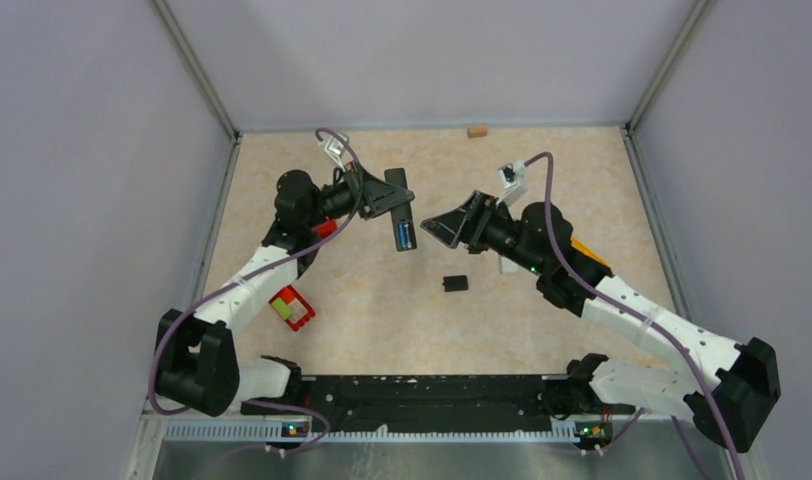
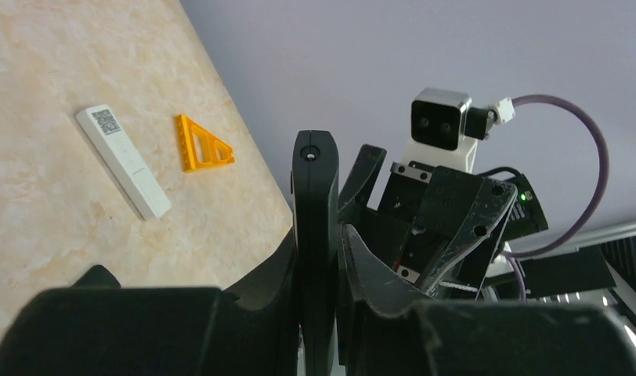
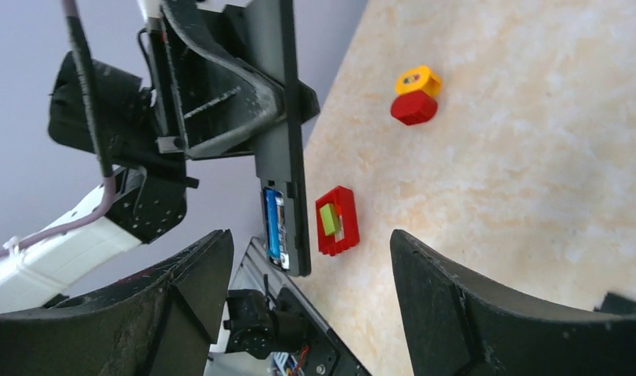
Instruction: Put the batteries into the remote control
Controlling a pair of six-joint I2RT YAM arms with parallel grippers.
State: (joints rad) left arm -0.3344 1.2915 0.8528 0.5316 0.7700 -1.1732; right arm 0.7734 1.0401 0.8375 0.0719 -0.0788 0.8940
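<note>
Loading looks part done to us: the remote (image 3: pixel 280 149) hangs above the table (image 1: pixel 362 300), clamped in the left tool (image 2: pixel 316 258), with its open compartment turned toward the right wrist view; in that compartment a blue battery (image 3: pixel 273 223) lies lengthwise and seems seated; whether a slot beside it is filled or bare we cannot tell, since we see it nearly edge-on.

The left tool is closed firmly on the remote, its fingers pressed against both flat faces, away from the compartment end; the right tool (image 3: pixel 311 247) stands wide open, holding nothing and touching nothing, its fingers framing the battery end of the remote from nearby.

We judge that the next move falls to the right arm: go to the remote's compartment and press the battery in; the small black square piece (image 1: pixel 455 283) lies on the table near the remote and may be its cover; we find no loose battery in any view; the press calls for the left arm to hold the remote steady.
</note>
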